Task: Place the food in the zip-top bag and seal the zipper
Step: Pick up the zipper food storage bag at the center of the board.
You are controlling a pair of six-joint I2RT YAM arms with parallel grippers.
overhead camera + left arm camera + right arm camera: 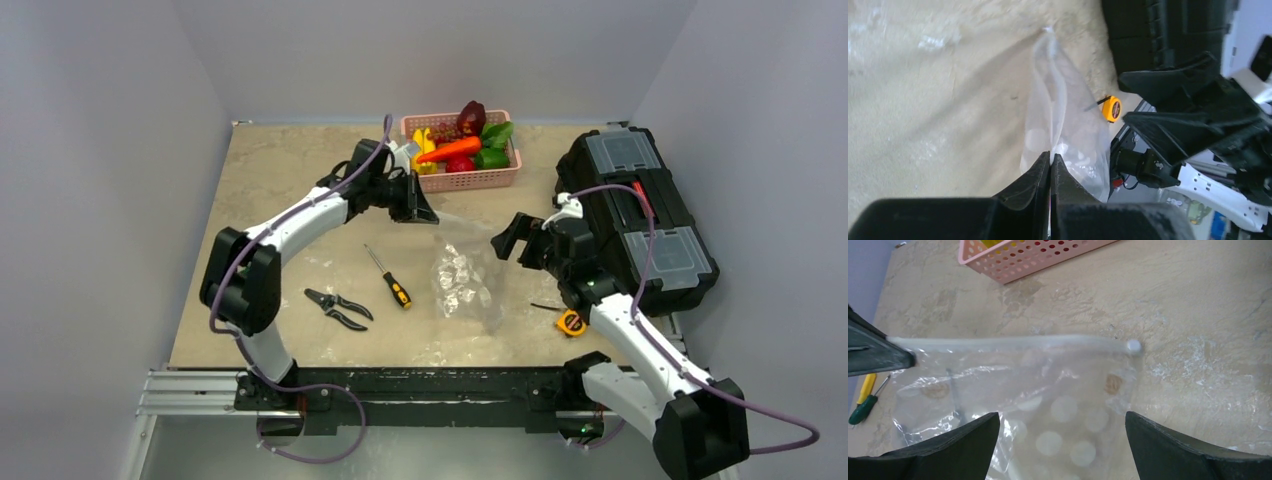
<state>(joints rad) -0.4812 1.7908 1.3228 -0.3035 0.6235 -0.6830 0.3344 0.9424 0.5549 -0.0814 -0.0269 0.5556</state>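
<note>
**Arms:** two, bases at the near desk (pixel 270 200) edge.

**Near row, one of each:**
- Yellow tape measure (pixel 571 322), near right, just beside the toolbox's near corner.
- Black-handled pliers (pixel 337 309), near left.
- Screwdriver (pixel 389 279) with a yellow-and-black handle, just right of the pliers and apart from them.

**Zip-top bag (pixel 462 280):** one, clear with white dots.
- It sits mid-desk, right of the screwdriver, and slopes up to the far left.
- No food shows inside it.
- The zipper (pixel 1008 343) runs as a whitish strip along the far edge and ends in a small white bead on the right.
- Whether the zipper is pressed closed cannot be told.

**Right tool (pixel 517 238):** spread wide and holding nothing. It hovers over the bag's right side, with one finger on either side of the dotted film in the right wrist view.

**Left tool (pixel 420 208):** fingers pressed together on the bag's far-left corner at the zipper end, lifting that corner off the desk.

**Black toolbox (pixel 635 215):** one, filling the right edge from mid-depth to far.

**Pink slotted basket (pixel 462 178):** one, at the far edge, centre. It holds all the food:
- one orange carrot (pixel 450 150)
- yellow bananas (pixel 425 145)
- one green pepper and one leafy green vegetable
- one red piece (pixel 460 164)
- one dark purple piece (pixel 472 117) on top

**Open desk:** a strip between bag and basket, and a broad stretch along the left edge.
</note>
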